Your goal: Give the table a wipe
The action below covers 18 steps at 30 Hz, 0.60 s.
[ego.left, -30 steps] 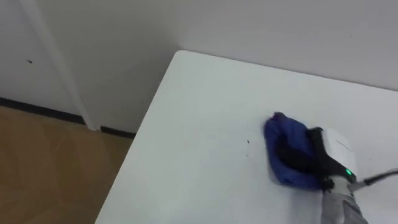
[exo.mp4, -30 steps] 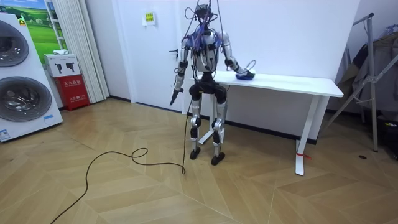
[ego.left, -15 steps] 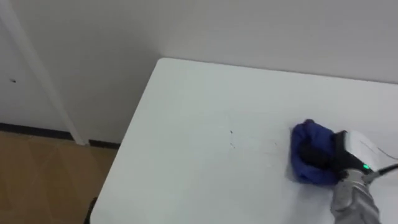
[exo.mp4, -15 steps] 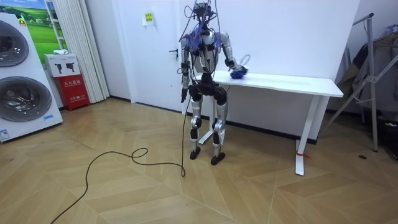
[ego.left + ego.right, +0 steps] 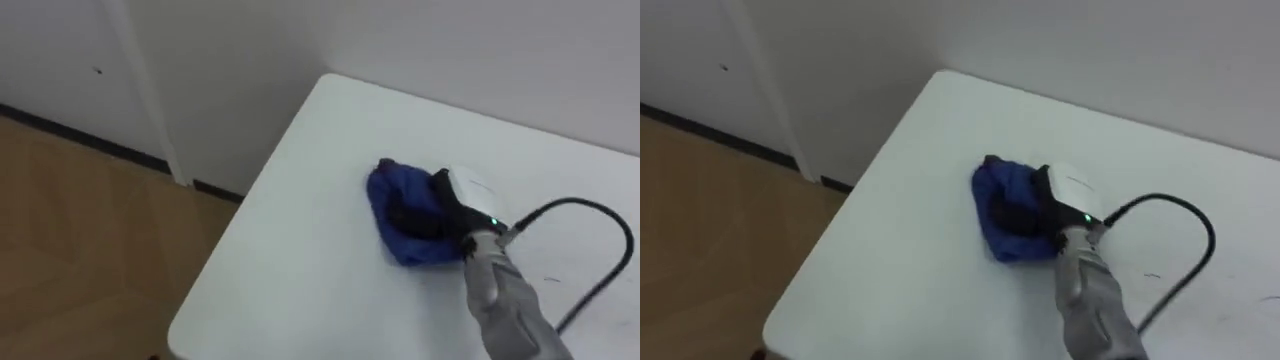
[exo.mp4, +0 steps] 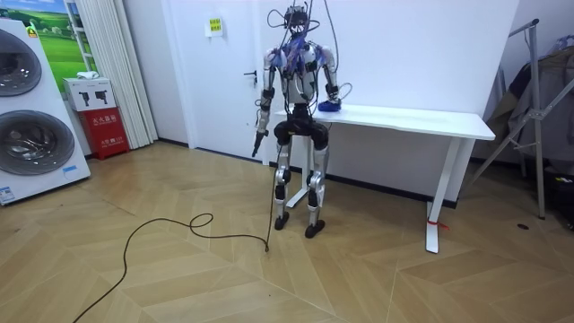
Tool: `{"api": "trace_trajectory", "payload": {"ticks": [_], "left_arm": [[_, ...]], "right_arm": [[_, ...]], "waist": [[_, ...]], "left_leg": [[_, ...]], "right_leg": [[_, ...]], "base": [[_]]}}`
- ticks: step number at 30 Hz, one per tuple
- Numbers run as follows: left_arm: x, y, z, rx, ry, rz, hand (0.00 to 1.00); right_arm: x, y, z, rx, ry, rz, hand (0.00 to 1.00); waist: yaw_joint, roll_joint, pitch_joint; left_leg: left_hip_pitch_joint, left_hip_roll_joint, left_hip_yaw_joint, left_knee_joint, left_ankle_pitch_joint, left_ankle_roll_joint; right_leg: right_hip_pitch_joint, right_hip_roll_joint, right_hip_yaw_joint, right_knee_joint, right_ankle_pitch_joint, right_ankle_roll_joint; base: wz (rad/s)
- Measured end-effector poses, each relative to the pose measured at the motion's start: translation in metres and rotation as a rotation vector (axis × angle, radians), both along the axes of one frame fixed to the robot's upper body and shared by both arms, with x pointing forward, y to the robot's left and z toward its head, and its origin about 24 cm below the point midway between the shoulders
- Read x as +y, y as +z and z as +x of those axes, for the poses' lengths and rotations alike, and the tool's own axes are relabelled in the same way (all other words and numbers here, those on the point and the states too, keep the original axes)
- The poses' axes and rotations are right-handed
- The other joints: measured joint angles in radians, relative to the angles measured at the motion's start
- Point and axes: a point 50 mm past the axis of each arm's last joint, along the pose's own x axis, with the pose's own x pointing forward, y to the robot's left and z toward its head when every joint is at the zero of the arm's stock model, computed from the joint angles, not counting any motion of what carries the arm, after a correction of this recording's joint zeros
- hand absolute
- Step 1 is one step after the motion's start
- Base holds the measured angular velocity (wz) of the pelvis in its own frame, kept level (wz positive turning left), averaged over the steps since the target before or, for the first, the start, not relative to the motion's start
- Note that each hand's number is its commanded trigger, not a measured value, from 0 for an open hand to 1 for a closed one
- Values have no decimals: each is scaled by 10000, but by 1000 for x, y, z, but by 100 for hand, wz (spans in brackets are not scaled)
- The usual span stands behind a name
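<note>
A crumpled blue cloth [image 5: 393,198] lies on the white table [image 5: 325,125] near its far left corner. My right hand [image 5: 468,190] rests on the cloth from the right, its dark fingers [image 5: 415,215] curled into the folds. The right eye view shows the same cloth [image 5: 998,195], right hand [image 5: 1070,188] and table [image 5: 935,120]. In the room view I stand at the left end of the table [image 6: 421,118], right arm stretched out to the cloth [image 6: 330,105]. My left hand [image 6: 256,144] hangs beside my hip.
The table's left edge [image 5: 235,255] and front corner drop to a wooden floor [image 5: 70,230]. A white wall and door stand behind. A few small dark marks [image 5: 1150,275] dot the tabletop at the right. Washing machines [image 6: 31,117] stand at the room view's left.
My right hand has slid the blue cloth leftward across the table, toward the far left corner. The head camera has shifted. My left arm has swung a little at my side.
</note>
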Motion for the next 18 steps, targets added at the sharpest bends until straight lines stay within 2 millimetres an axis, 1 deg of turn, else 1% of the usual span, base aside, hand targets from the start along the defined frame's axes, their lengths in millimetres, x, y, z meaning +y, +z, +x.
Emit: {"api": "trace_trajectory", "payload": {"ticks": [1,3,4,5,6,7,8,9,10,12,13,14,15,16,17,18], "left_arm": [[5,2,-1,45,-59,178,0],[19,7,-6,204,-181,691,0],[20,8,-5,172,-237,763,0],[21,9,-1,23,-316,869,0],[22,11,4,-205,-378,958,0],[21,11,8,-337,-416,991,0],[20,12,17,-655,-543,1018,0],[18,13,27,-879,-733,985,0],[16,13,30,-959,-737,941,0],[5,9,40,-1221,-646,525,0],[2,8,43,-1252,-663,392,0],[-4,7,47,-1313,-702,185,0],[-10,5,50,-1373,-672,-10,0],[-13,5,51,-1380,-673,-95,0],[-16,3,54,-1326,-583,-290,0],[-21,0,53,-1169,-439,-510,0]], "right_arm": [[-8,-3,-7,0,-395,48,100],[-42,-16,-35,166,-2099,15,100],[-52,-18,-42,233,-2487,-78,100],[-66,-21,-50,350,-3123,-198,100],[-74,-22,-55,433,-3485,-276,100],[-77,-23,-56,463,-3610,-301,100],[-81,-23,-58,501,-3743,-309,100],[-81,-21,-53,467,-3792,-288,100],[-80,-21,-50,495,-3766,-311,100],[-72,-18,-32,606,-3659,-324,100],[-70,-16,-27,669,-3616,-321,100],[-61,-12,-15,833,-3366,-256,100],[-49,-6,-3,974,-2732,-395,100],[-39,-2,4,1006,-2258,-515,100],[-16,5,20,1038,-1243,-550,100],[7,15,37,968,-312,-468,100]], "waist": [[-66,-37,-24],[-496,-100,-84],[-524,-84,-96],[-573,-69,-131],[-664,-48,-139],[-702,-14,-155],[-709,76,-204],[-650,135,-210],[-627,163,-214],[-575,297,-207],[-478,337,-203],[-251,389,-184],[-56,380,-189],[6,359,-179],[155,311,-141],[212,291,-134]], "left_leg": [[22,-5,4,-1,-1,1],[270,-5,80,-7,-20,32],[336,-3,133,-8,-40,61],[419,4,232,-6,-56,85],[466,6,243,-5,-84,128],[471,4,261,-5,-128,183],[490,58,269,-16,-316,231],[465,165,301,12,-480,207],[485,174,384,35,-486,206],[524,194,547,117,-485,198],[517,195,651,113,-477,186],[454,244,879,96,-443,143],[342,313,1077,72,-392,101],[289,353,1144,72,-364,75],[245,416,1254,14,-284,8],[150,462,1274,-4,-232,-36]], "right_leg": [[14,-1,25,0,2,3],[240,-7,41,21,7,11],[287,-11,74,36,5,13],[320,-25,91,49,3,18],[371,-31,91,44,3,31],[393,-16,91,47,-1,58],[405,43,85,56,-54,147],[400,72,89,54,-86,204],[394,73,91,83,-79,199],[324,95,222,267,-51,160],[200,111,336,396,-46,151],[-56,148,500,544,-5,86],[-289,208,635,576,62,-10],[-394,243,673,612,91,-49],[-562,313,731,689,125,-106],[-676,359,744,693,152,-158]], "base": [[-6],[-4],[-18],[-28],[-26],[-14],[-15],[-21],[-29],[-27],[-46],[-59],[-58],[-43],[-25],[-15]]}}
